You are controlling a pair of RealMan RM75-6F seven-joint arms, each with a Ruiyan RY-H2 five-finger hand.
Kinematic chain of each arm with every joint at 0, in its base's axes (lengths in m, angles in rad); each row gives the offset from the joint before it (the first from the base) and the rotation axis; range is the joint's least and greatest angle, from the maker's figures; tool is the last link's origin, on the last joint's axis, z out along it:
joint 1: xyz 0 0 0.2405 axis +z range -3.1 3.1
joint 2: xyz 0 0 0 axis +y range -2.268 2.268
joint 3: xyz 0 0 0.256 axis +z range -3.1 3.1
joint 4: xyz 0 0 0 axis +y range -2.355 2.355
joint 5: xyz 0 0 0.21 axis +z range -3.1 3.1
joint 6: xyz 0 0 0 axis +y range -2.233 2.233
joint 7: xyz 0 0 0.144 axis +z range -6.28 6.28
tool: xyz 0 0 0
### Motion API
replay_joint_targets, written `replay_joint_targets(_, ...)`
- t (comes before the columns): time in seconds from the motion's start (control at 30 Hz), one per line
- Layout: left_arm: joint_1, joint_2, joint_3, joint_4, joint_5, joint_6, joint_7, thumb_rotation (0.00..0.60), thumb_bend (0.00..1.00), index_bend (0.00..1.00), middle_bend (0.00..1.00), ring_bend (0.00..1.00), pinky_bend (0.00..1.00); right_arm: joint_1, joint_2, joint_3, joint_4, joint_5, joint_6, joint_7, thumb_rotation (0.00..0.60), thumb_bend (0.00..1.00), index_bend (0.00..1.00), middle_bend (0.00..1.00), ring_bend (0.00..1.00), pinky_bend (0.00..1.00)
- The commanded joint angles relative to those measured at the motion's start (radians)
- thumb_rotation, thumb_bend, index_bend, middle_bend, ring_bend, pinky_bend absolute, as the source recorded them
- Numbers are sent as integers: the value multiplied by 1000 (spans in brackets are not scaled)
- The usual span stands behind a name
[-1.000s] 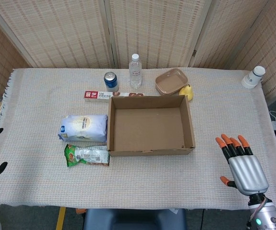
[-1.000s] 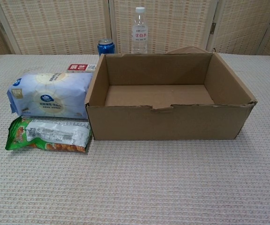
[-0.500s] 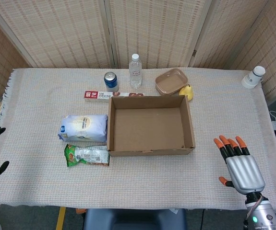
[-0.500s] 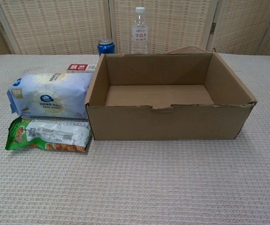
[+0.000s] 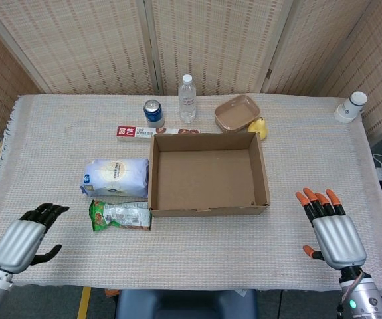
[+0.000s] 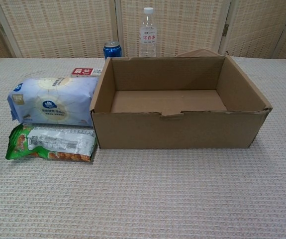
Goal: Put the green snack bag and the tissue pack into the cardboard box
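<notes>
Presently the left hand [image 5: 21,242] hovers empty, fingers loosely spread, with the green snack bag [image 5: 121,215] and tissue pack [image 5: 115,178] just to its right, placed for pickup. Beyond them the cardboard box [image 5: 262,173] stands empty; the right hand [image 5: 333,232], open and holding nothing, waits right of it.

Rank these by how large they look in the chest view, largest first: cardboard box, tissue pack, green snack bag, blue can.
1. Cardboard box
2. Tissue pack
3. Green snack bag, slightly smaller than the tissue pack, though it lies nearer the camera
4. Blue can, smallest, but farthest back and only partly visible
</notes>
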Motion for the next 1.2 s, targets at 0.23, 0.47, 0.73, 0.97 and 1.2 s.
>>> replay_joint_targets(0.23,-117,-206,-33,37,-141,-131,173,600,264,189,205,146,312,-3,9,-2,0,-22,10,18,600,15,77,42,0,0)
replay_joint_targets(0.47,-169,-355,-64,96,-238,-131,266,600,264,205,234,172,340,-10,22,-3,0,-47,24,42,600,16,77,42,0,0)
replay_joint_targets(0.73,-201,-513,-65,218,-259,-100,307,600,264,225,254,185,343,-13,45,-1,0,-72,27,86,600,15,78,42,0,0)
replay_joint_targets(0.97,-233,-572,-72,314,-273,-110,304,600,264,161,200,122,288,-10,56,6,0,-56,22,97,600,16,78,42,0,0)
replay_joint_targets(1.2,-275,-572,-86,365,-324,-156,298,600,260,74,131,48,227,-7,59,11,0,-42,22,99,600,16,78,42,0,0)
